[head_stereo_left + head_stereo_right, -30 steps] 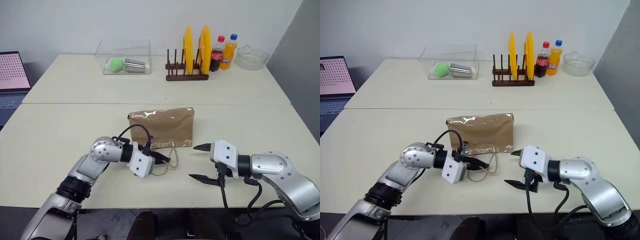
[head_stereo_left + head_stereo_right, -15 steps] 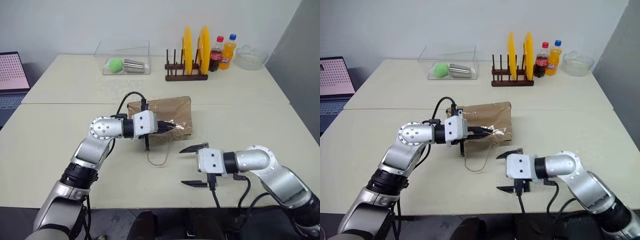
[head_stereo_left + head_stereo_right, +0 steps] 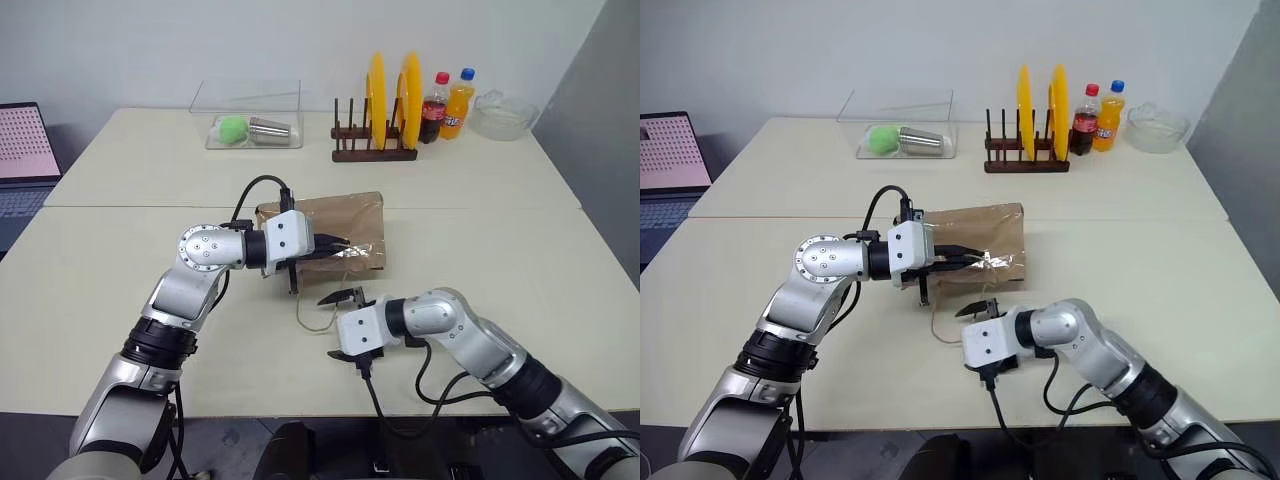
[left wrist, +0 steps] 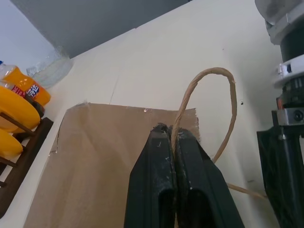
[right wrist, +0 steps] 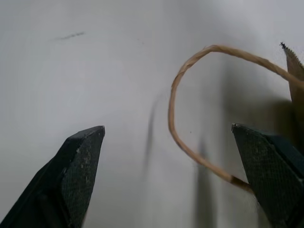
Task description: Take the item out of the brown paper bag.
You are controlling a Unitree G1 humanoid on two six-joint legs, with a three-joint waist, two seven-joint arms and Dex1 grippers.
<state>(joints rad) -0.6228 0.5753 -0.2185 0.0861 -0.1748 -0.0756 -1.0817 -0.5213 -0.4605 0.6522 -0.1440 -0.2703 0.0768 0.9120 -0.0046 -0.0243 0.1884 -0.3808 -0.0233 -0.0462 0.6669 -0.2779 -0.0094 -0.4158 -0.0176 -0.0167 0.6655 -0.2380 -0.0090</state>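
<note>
Two grippers | left gripper (image 3: 338, 243) clamps handle (image 4: 209, 109), lifting brown paper bag (image 3: 345, 220) edge | right gripper (image 3: 343, 325) spread beside lower handle (image 5: 190, 118)

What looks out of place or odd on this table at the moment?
The brown paper bag lies flat on the table instead of standing, and it is crinkled. The left end effector is shut on one tan loop handle, while the second handle trails loose on the table.

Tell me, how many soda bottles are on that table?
2. The cola bottle stands at the far side of the table, just right of the plate rack; the orange soda bottle stands right beside it. Nothing suggests hidden ones.
</note>
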